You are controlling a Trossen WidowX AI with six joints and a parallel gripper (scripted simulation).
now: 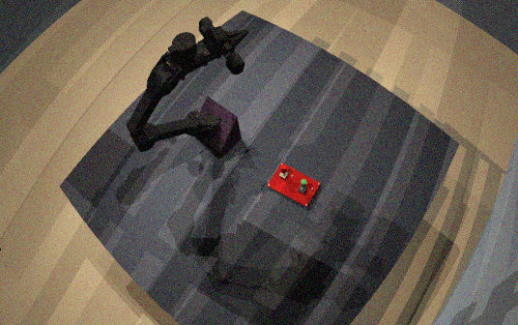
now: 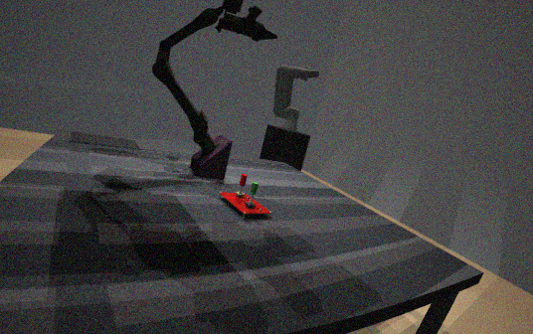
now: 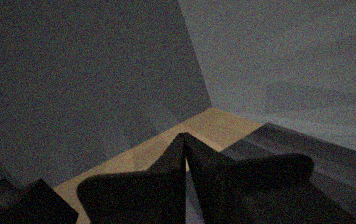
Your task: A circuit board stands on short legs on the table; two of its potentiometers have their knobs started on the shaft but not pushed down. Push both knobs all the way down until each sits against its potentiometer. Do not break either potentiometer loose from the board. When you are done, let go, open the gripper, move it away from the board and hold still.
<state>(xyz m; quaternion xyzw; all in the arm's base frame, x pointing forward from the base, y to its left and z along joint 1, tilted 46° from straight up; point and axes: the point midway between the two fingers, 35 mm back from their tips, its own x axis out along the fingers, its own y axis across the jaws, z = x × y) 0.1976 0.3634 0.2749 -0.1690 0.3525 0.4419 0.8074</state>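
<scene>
The red circuit board (image 1: 290, 192) (image 2: 234, 202) stands on the table. The red knob (image 1: 283, 170) (image 2: 243, 179) sits high on its shaft, above a pale potentiometer (image 1: 284, 175) (image 2: 241, 194) near one end. The green knob (image 1: 303, 182) (image 2: 255, 188) also sits raised on its shaft, above a dark grey potentiometer (image 1: 302, 189) (image 2: 251, 204). In the exterior view a gap shows under each knob. My gripper (image 1: 246, 32) (image 2: 275, 36) (image 3: 183, 137) is shut and empty, high in the air and well away from the board. The board is outside the wrist view.
The arm's dark purple base block (image 1: 227, 128) (image 2: 215, 161) stands on the table close to the board. A grey arm-like shape (image 2: 284, 94) on a dark block (image 2: 285, 144) shows behind the table. The table's edge (image 2: 398, 225) runs along the right in the exterior view.
</scene>
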